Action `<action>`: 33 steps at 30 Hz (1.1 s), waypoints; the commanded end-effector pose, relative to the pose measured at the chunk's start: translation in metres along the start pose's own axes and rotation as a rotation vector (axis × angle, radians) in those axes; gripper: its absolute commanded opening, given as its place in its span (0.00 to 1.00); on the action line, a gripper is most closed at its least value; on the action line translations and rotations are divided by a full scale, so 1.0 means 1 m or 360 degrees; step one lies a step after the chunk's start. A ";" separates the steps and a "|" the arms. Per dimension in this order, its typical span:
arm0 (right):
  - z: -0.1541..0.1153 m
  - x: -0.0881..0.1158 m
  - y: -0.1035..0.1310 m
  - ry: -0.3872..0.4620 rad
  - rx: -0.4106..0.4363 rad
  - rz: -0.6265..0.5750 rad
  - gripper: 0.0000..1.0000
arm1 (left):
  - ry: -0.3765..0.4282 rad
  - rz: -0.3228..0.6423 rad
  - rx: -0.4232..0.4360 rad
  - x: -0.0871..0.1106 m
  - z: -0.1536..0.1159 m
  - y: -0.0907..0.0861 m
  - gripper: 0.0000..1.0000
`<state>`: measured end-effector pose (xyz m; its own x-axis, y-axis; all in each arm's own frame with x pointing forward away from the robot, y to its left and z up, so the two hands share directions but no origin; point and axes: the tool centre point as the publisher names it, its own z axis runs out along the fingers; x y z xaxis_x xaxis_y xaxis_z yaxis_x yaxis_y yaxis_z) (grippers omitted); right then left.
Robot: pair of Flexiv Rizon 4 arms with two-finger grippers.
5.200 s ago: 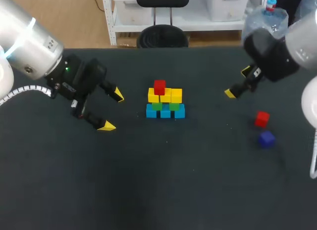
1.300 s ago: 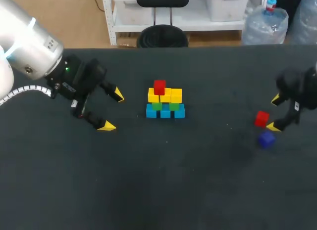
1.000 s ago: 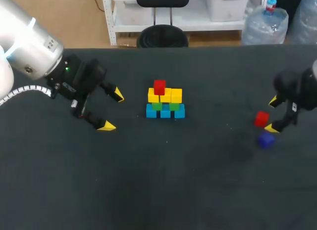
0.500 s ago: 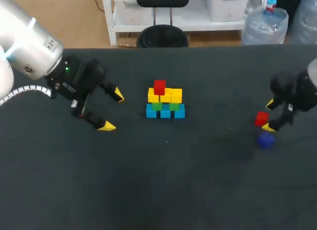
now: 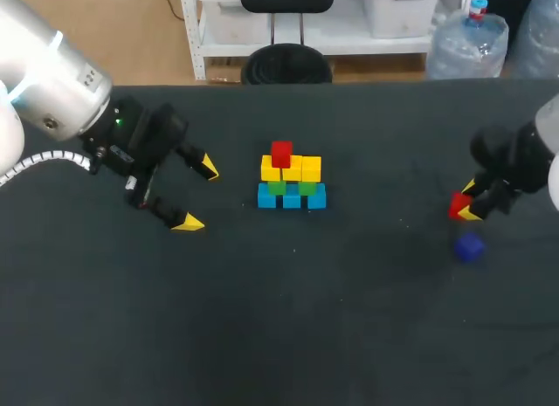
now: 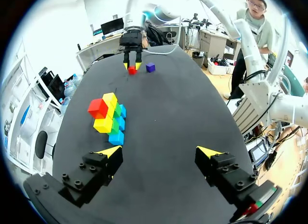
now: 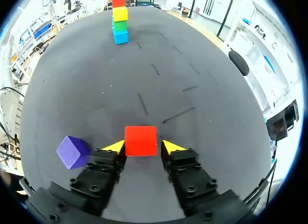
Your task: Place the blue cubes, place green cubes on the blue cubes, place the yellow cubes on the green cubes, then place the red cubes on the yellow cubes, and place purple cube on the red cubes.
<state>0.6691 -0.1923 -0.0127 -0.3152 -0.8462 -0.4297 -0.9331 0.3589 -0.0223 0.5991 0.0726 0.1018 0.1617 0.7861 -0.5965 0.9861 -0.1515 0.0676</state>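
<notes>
One small red cube (image 7: 141, 140) sits loose on the dark matte table (image 5: 349, 319) on my right side, between the yellow-tipped fingers of the right gripper (image 7: 143, 146). The jaws are apart and straddle the cube from two sides. One tip looks to be against it and the other shows a thin gap, so it is not clamped. The cube rests on the table.

Just beside that gripper lies a small purple cube (image 5: 470, 246). In the head view it is on the side nearer the robot, apart from the red cube. In the right wrist view it sits next to one finger and does not touch it.

Mid table stands a stack of coloured cubes (image 5: 292, 181), well apart from both grippers. At the bottom is a row of three light blue cubes (image 5: 292, 197), side by side. Two green cubes (image 5: 277, 187) sit on them, and a row of yellow cubes (image 5: 301, 168) sits on the green. A second red cube (image 5: 281, 153) is on top, toward the stack's left end in the head view. In the right wrist view the stack is far ahead of the gripper, seen end-on as one column.

The left gripper (image 6: 159, 151) is held over the table left of the stack, jaws wide apart. In the left wrist view the stack is ahead of it, nearer one finger. Far ahead, at the other end of the table, are the right gripper, the loose red cube at its tips and the purple cube.
</notes>
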 end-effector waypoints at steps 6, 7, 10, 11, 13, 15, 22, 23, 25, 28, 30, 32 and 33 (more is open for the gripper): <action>-0.001 -0.005 -0.006 -0.0023 -0.0011 0.0006 0.00 | 0.0001 0.0001 0.0000 0.000 0.000 0.000 1.00; -0.003 -0.007 -0.005 -0.0025 -0.0012 0.0002 0.00 | 0.0001 0.0001 0.0000 0.000 0.000 0.000 1.00; -0.010 -0.015 -0.006 -0.0035 -0.0008 -0.0007 0.00 | 0.0001 0.0001 0.0000 0.000 0.000 0.000 1.00; -0.013 -0.018 -0.007 -0.0039 -0.0005 -0.0012 0.00 | 0.0001 0.0001 0.0000 0.000 0.000 0.000 1.00; -0.017 -0.025 -0.009 -0.0042 0.0000 -0.0020 0.00 | 0.0001 0.0001 0.0000 0.000 0.000 0.000 1.00; -0.023 -0.035 -0.011 -0.0043 0.0007 -0.0031 0.00 | 0.0001 0.0001 0.0000 0.000 0.000 0.000 1.00; -0.038 -0.071 -0.012 -0.0070 -0.0008 -0.0097 0.00 | 0.0001 0.0001 0.0000 0.000 0.000 0.000 1.00; -0.039 -0.076 -0.011 -0.0072 -0.0015 -0.0104 0.00 | 0.0001 0.0001 0.0000 0.000 0.000 0.000 1.00; -0.041 -0.088 -0.008 -0.0071 -0.0038 -0.0128 0.00 | 0.0001 0.0001 0.0000 0.000 0.000 0.000 1.00; -0.041 -0.103 -0.002 -0.0071 -0.0069 -0.0156 0.00 | 0.0001 0.0001 0.0000 0.000 0.000 0.000 1.00; -0.040 -0.115 0.001 -0.0077 -0.0086 -0.0170 0.00 | 0.0001 0.0001 0.0000 0.000 0.000 0.000 1.00; -0.036 -0.124 0.004 -0.0081 -0.0098 -0.0178 0.00 | 0.0001 0.0001 0.0000 0.000 0.000 0.000 1.00; -0.034 -0.130 0.005 -0.0083 -0.0102 -0.0190 0.00 | 0.0001 0.0001 0.0000 0.000 0.000 0.000 1.00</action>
<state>0.6906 -0.1065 0.0756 -0.1958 -0.8554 -0.4795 -0.9699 0.2413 -0.0344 0.5991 0.0726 0.1018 0.1617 0.7861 -0.5965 0.9861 -0.1515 0.0677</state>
